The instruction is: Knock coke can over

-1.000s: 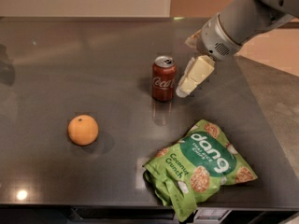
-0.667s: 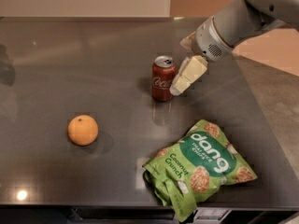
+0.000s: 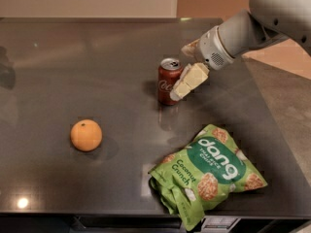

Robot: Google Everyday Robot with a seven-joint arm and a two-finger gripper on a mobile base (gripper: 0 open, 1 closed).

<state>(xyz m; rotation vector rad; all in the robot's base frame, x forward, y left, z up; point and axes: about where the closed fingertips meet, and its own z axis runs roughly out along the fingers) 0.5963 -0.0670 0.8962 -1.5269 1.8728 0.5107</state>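
Observation:
The red coke can (image 3: 167, 83) stands upright near the middle of the dark table (image 3: 97, 57), its silver top showing. My gripper (image 3: 186, 81) comes in from the upper right on the white arm (image 3: 252, 25). It sits right against the can's right side, at about mid height, and overlaps the can's edge in the camera view. The gripper holds nothing.
An orange (image 3: 86, 135) lies at the left front. A green snack bag (image 3: 209, 174) lies at the front right, close below the can. The table's right edge (image 3: 272, 115) runs beside a grey floor strip.
The gripper has moved left, from a little right of the can to up against its right side. The can still stands upright in the same spot.

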